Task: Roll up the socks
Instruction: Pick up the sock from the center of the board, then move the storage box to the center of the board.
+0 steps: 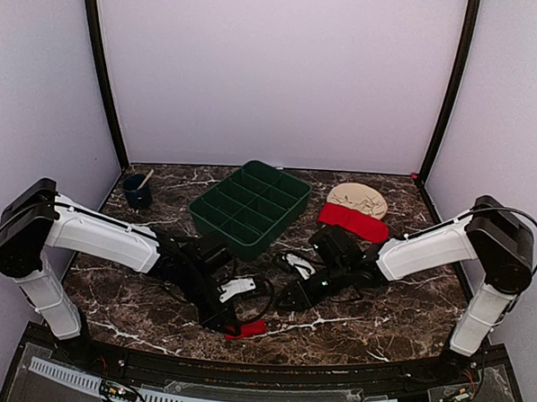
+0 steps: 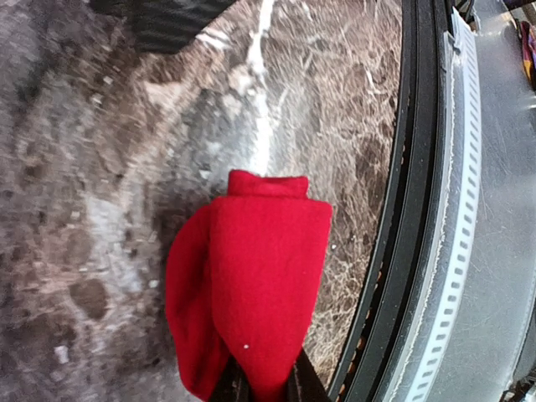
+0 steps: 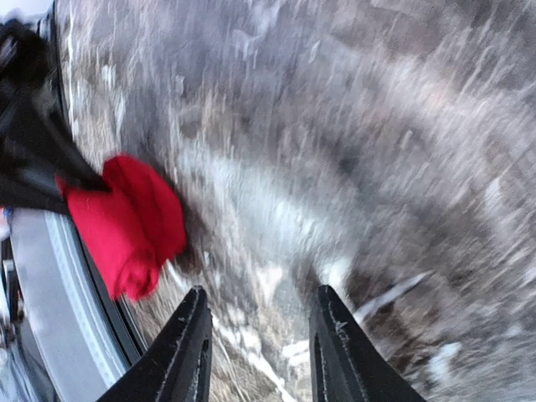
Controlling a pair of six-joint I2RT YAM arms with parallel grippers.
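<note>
Grips sock [image 2: 251,285] in left claw [image 2: 268,383], long axis vertical in wrist frame, folded end up; holds right claw [image 3: 260,297] released.

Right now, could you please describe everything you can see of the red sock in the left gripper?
The red sock is soft, bright red fabric, folded into a compact bundle with a narrow end sticking out away from the fingers. A tiny white speck shows on its face. The left gripper is shut on its other end, over the marble table close to the near edge. Whether it rests on the table I cannot tell. Nothing else touches it.
</note>
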